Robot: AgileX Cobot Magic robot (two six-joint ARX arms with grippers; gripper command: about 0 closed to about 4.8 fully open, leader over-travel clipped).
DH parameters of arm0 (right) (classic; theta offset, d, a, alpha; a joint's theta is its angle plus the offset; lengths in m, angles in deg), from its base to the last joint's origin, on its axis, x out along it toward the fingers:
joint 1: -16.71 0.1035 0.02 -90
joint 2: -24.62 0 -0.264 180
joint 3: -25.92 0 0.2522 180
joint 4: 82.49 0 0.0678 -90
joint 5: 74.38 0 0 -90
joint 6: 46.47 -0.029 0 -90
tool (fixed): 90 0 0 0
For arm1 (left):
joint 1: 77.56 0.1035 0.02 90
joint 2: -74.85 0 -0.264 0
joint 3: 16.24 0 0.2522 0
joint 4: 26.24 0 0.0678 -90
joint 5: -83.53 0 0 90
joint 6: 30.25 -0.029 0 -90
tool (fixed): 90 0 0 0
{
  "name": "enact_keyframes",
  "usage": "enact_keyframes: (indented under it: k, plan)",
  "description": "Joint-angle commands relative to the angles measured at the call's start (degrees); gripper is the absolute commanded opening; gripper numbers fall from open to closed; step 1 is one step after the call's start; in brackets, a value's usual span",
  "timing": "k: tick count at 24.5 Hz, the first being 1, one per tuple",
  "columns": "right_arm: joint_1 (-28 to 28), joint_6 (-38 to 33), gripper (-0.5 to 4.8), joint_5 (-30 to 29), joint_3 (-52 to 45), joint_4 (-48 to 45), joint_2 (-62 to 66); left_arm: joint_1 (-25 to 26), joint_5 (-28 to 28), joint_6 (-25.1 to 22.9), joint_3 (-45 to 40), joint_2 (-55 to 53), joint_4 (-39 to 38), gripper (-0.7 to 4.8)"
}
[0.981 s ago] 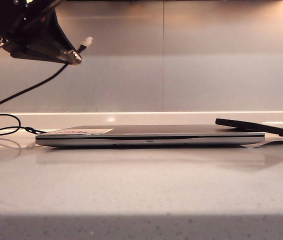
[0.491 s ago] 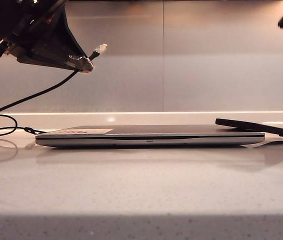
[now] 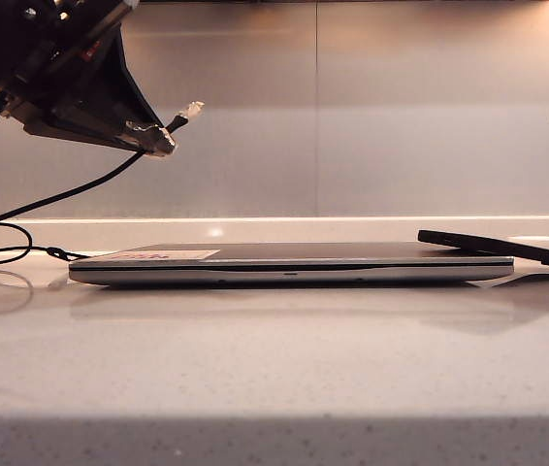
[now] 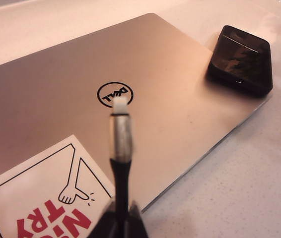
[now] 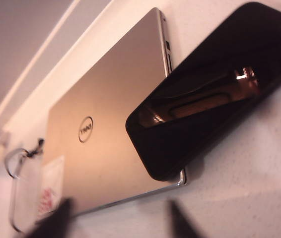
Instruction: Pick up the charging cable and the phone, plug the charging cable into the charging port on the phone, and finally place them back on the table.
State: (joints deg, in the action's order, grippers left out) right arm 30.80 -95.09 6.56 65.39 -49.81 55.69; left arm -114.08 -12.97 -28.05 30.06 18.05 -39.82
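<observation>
The closed silver-grey laptop (image 4: 81,94) lies flat on the counter (image 3: 274,359); its lid bears a circled "DELL" logo (image 4: 114,94) and a white sticker (image 4: 41,198) with red lettering, only partly readable.

Left end effector (image 3: 158,141): raised above the laptop's left end in the exterior view, clamped on the charging cable (image 4: 121,148) just behind its plug. The silvery-white plug (image 3: 192,110) projects beyond the fingertips, pointing up and to the right toward the phone's side; the cord trails down to a loop on the counter.

The phone (image 3: 502,248) rests tilted, one end on the laptop's right corner, the other toward the counter, long axis roughly along the laptop's.

Right end effector (image 5: 115,218): well above the phone, fingers apart, holding nothing.
</observation>
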Motion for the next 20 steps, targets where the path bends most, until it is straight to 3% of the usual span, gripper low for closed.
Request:
enact_keyframes:
  k: [1,9,20]
  plan:
    - [-1.7,-8.98,3.82,0.44,-0.09,-0.66,0.48,-0.07,-0.24,-0.24,0.07,0.15,0.61,-0.07]
    - [-8.13,-14.43,3.81,-3.45,-0.07,-2.69,7.63,-0.07,-0.24,-0.24,0.07,0.15,0.7,-0.07]
    - [-8.72,-14.45,3.78,-7.08,-0.07,-14.58,21.16,-0.07,-0.24,-0.24,0.07,0.15,0.72,-0.07]
